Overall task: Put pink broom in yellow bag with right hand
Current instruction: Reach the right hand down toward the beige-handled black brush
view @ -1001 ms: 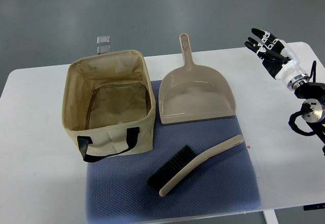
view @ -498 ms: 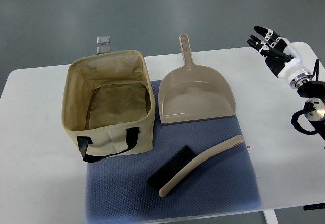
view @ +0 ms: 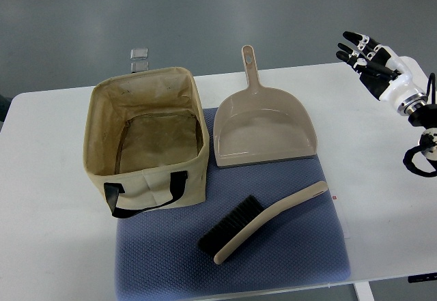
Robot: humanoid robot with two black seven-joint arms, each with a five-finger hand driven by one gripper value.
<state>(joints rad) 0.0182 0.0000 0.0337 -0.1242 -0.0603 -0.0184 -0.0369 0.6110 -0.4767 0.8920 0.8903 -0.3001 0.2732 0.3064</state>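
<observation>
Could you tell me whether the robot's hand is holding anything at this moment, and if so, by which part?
Nothing is held. The right hand is in the air at the table's far right, fingers extended and empty, well away from the broom lying on the blue mat.

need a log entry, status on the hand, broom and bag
Right hand open, empty, up at the table's far right edge, well clear of the broom. Broom flat on the blue mat. Bag open, upright. Nothing blocking the broom.

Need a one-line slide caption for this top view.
Right hand open at table's edge; beige black-bristled broom lies on blue mat beside open tan fabric bag.
</observation>
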